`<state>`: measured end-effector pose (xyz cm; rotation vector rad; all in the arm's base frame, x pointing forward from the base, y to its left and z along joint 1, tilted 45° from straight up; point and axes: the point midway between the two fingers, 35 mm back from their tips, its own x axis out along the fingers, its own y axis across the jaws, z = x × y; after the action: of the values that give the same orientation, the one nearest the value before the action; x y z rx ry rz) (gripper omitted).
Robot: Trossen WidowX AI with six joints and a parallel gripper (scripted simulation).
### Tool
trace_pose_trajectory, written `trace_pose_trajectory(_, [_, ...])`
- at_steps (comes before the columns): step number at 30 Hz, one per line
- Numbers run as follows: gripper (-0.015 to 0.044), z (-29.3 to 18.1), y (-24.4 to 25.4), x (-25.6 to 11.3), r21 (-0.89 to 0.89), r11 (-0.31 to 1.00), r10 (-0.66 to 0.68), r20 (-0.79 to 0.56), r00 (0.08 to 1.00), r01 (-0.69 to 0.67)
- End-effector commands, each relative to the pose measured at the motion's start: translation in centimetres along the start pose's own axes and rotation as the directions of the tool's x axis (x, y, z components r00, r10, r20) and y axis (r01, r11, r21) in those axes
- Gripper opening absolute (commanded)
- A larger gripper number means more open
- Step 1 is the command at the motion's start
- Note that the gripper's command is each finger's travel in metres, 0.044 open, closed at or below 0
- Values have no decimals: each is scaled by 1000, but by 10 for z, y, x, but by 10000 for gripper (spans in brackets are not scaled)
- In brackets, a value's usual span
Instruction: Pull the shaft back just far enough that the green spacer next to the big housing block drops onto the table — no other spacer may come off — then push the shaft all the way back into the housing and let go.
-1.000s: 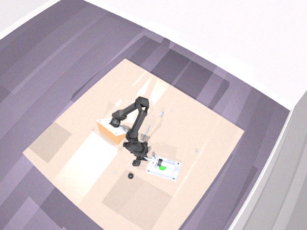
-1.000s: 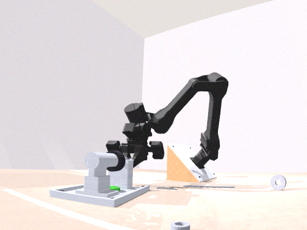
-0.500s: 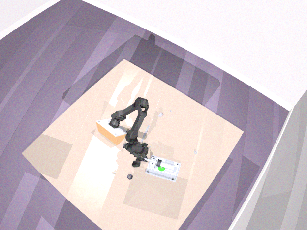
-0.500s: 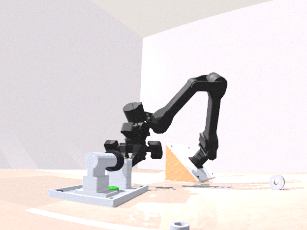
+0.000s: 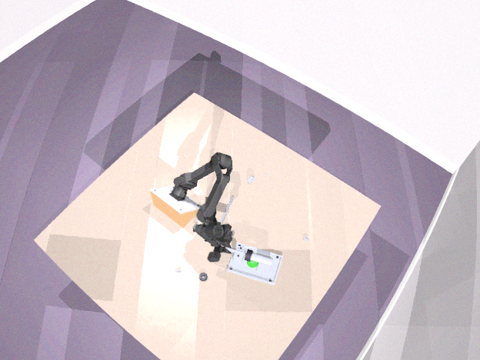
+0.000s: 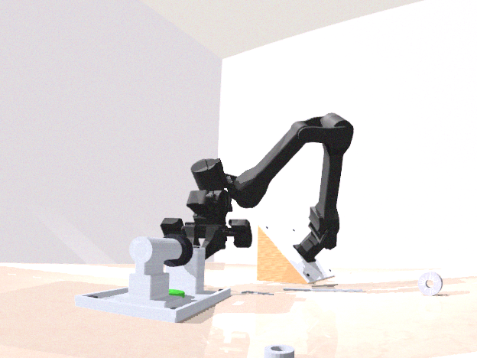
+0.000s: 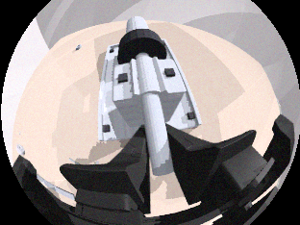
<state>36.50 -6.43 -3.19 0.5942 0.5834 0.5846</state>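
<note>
A pale fixture plate (image 5: 254,278) (image 6: 127,311) (image 7: 103,122) carries the big housing block (image 6: 147,285) with a round barrel on top, and a support block (image 6: 198,269) (image 7: 131,107). The green spacer (image 5: 252,264) (image 6: 176,293) lies flat low on the plate, below the shaft line. A black ring (image 5: 248,255) (image 6: 182,250) (image 7: 141,44) sits around the shaft line at the barrel's near end. The pale shaft (image 5: 232,251) (image 7: 156,117) sticks out behind the support. My gripper (image 5: 228,249) (image 7: 152,127) is shut on its free end. The ring hides whether the shaft enters the barrel.
An orange wedge with a white top (image 5: 168,211) (image 6: 275,261) bears the arm's base. A thin rod (image 5: 227,209) (image 6: 323,289) lies near the arm. A dark ring (image 5: 203,276) lies beside the gripper. Small loose parts (image 5: 251,179) (image 5: 305,237) lie farther off.
</note>
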Motion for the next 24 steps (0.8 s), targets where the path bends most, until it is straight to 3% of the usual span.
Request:
trace_pose_trajectory(1, [0, 2, 0, 1, -1, 1000, 6, 3, 1000, -6])
trace_pose_trajectory(24, [0, 7, 1, 6, -1, 1000, 6, 3, 1000, -6])
